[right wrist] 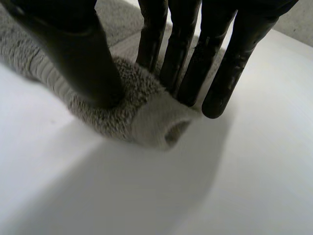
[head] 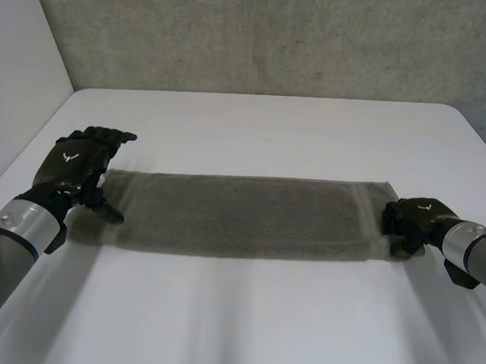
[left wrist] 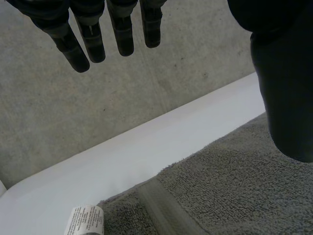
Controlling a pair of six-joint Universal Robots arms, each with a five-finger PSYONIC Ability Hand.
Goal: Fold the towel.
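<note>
Towel (head: 241, 214): grey terry, lying flat on the white bench (head: 254, 125) as 1 long strip. It runs from the left robot hand (head: 77, 167) across to the right robot hand (head: 412, 222). You cannot tell from here how many layers the strip has.

Right robot hand: clamped on 1 short end of the towel. In its wrist view the thumb (right wrist: 93, 63) presses from one side and the fingers (right wrist: 188, 63) from the other. A bunched ridge of pile and hem sits between them.

Left robot hand: apart, holding nothing. Its fingers (left wrist: 93, 39) are straight and reach past the far corner of the left short end. The thumb (left wrist: 286, 98) sits over the pile; whether it touches, you cannot tell. A white care label (left wrist: 84, 221) lies at the towel's edge beneath the fingers.

Handling (judgement):
- The towel looks light and soft, with no stiffness, so expect it to sag and drape from any pinch.
- The pile should grip the fingers rather than slip, and nothing here is fragile.
- A 1-point pinch will likely let the free corner droop and skew the fold.
- Take each end at its hem, near a corner, where the woven band looks firmer.

Next step (judgement): close the left robot hand on its end, or carry the right end over to meet it. At least 1 fold appears left to do.
</note>
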